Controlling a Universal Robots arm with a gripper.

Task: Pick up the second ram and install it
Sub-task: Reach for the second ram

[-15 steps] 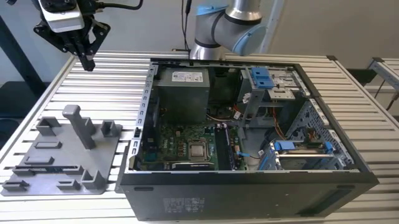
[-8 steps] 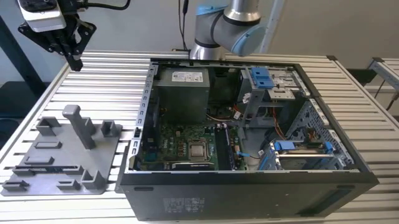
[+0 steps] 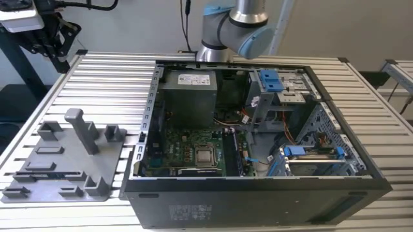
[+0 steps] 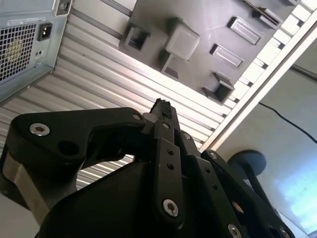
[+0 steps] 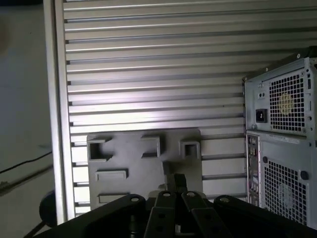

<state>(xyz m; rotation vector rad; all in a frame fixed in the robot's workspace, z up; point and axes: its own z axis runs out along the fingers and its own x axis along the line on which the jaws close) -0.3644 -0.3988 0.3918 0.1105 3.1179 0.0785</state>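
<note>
Jaws closed, grey fixture plate (image 5: pixel 143 166) below, computer case (image 5: pixel 280 158) beside

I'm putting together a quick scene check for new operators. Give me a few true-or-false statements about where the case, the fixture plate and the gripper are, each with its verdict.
1. The computer case lies open on the slatted table, with its motherboard exposed. True.
2. The grey fixture plate sits inside the case. False: it lies on the table beside the case, at the exterior view's left.
3. The gripper is down among the motherboard's slots. False: it is up outside the case, near the table's far corner at the exterior view's left, and both wrist views look onto the plate from there.
4. A tall upright post rises from the fixture plate. True.
</note>
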